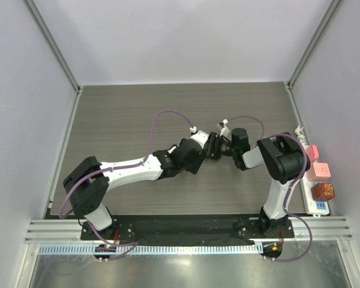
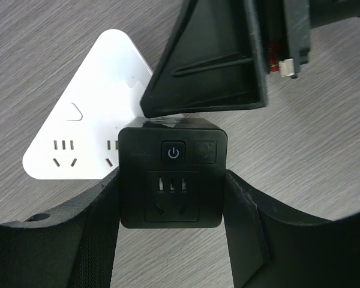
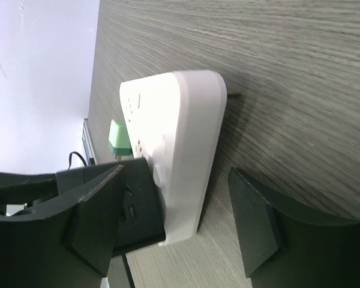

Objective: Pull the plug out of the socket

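Note:
The black cube plug (image 2: 172, 180), with a power button on its face, sits against the white triangular socket (image 2: 87, 129) on the table. My left gripper (image 2: 173, 207) is shut on the plug, one finger pressed on each side. In the right wrist view the socket (image 3: 189, 144) stands edge-on with the plug (image 3: 138, 207) on its face. My right gripper (image 3: 180, 225) is open and straddles the socket, with a gap on the table side. In the top view both grippers, left (image 1: 210, 146) and right (image 1: 226, 144), meet mid-table and hide the socket.
A white power strip (image 1: 315, 207) lies along the right edge, holding a pink cube (image 1: 319, 168) and a brown cube (image 1: 323, 191). A green piece (image 3: 119, 137) shows beyond the socket. Purple cables loop over both arms. Walls enclose the table.

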